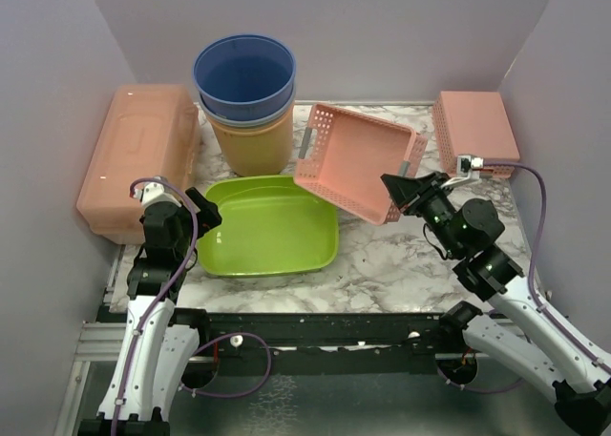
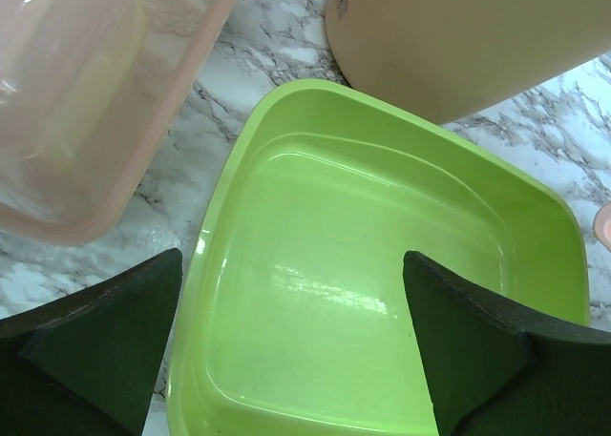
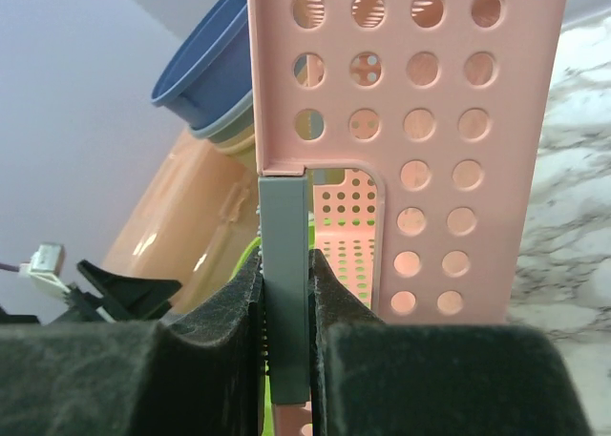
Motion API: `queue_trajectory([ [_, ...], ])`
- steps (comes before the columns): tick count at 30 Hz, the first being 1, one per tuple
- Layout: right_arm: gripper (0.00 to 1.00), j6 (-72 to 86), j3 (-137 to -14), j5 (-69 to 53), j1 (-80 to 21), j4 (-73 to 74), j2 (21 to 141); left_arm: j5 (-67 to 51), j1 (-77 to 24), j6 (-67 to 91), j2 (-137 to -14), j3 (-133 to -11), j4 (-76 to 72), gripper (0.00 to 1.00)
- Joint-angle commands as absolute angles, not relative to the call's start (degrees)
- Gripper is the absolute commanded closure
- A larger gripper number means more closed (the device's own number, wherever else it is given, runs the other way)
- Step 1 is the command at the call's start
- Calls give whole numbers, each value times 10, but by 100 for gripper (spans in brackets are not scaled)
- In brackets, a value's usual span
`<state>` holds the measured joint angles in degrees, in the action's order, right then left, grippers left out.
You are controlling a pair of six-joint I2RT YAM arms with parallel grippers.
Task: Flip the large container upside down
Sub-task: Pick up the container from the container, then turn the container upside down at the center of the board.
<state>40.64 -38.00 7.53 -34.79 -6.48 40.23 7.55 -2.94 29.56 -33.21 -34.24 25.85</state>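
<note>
The large pink perforated basket (image 1: pixel 353 159) hangs tilted over the middle of the marble worktop (image 1: pixel 401 259), its open side facing up and toward the arms. Its near left corner overlaps the far right corner of the green tub (image 1: pixel 272 228). Whether that low edge rests on the tub or hangs just clear of it is hard to tell from above. The right pincer (image 1: pixel 406 190) holds the basket at its right end. In the right wrist view this pincer (image 3: pixel 284 274) is narrow, and both pads press flat against the grey handle (image 3: pixel 284 226) that stands upright between them, with the holed pink wall (image 3: pixel 430 121) rising just beside it. The left pincer (image 1: pixel 205 217) sits at the tub's left rim. In its own camera the left pincer (image 2: pixel 291 298) stands wide and holds nothing, the tub's glossy inside (image 2: pixel 382 226) lying below the gap. Behind the tub a blue bucket (image 1: pixel 244 73) is nested in a tan one (image 1: pixel 253 142). A peach lidded box (image 1: pixel 138 155) lies along the left edge, and a small pink basket (image 1: pixel 475 126) sits bottom up at the far right.
</note>
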Motion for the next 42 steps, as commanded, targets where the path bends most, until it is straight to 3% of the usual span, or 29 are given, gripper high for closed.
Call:
queue_trajectory([
  [1, 99, 317, -413, 142, -349, -28, 375, 60, -23, 295, -334, -349, 253, 1],
  [10, 99, 168, -457, 295, -348, 116, 399, 53, -22, 293, -339, -347, 249, 1],
  [15, 99, -21, -485, 303, -348, 53, 394, 39, -21, 291, -346, -345, 242, 1],
  [20, 99, -107, -503, 275, -352, 81, 471, 31, -19, 289, -352, -345, 241, 1],
  [24, 99, -226, -442, 312, -375, 27, 512, 33, -18, 288, -346, -345, 241, 1],
  [30, 99, -426, -311, 248, -417, -12, 485, 31, -18, 288, -348, -344, 239, 1],
  [42, 99, -454, -295, 106, -422, 66, 422, 27, -18, 287, -357, -344, 238, 1],
])
